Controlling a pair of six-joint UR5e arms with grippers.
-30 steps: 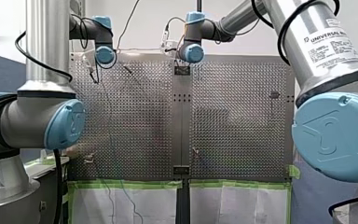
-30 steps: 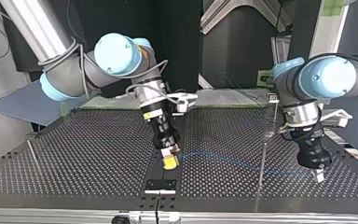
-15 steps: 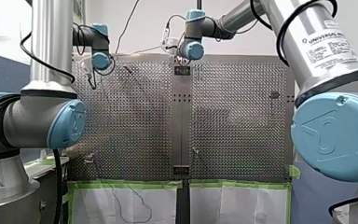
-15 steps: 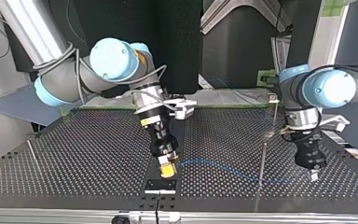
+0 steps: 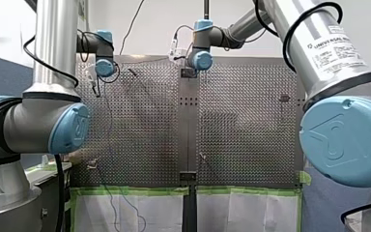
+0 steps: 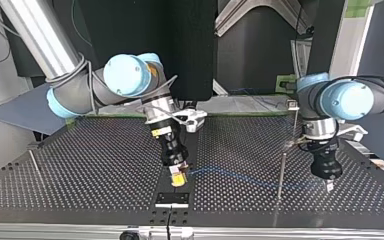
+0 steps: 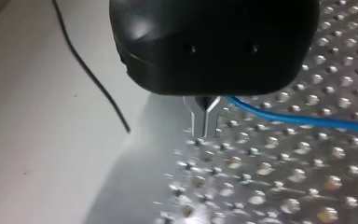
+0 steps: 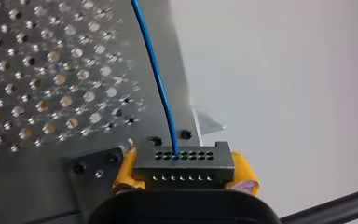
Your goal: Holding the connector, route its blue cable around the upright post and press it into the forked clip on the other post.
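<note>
Above the perforated table (image 6: 80, 165), right hand (image 6: 179, 179) clamps connector (image 8: 184, 164); left hand (image 7: 205, 119) pinches blue cable (image 7: 298, 120).

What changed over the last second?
My left gripper slid toward the top view's left, closer to the upright post, taking its end of the blue cable along. My right gripper edged toward that view's near table edge. Unchanged: it stays shut on the connector, and the post has not moved.
</note>
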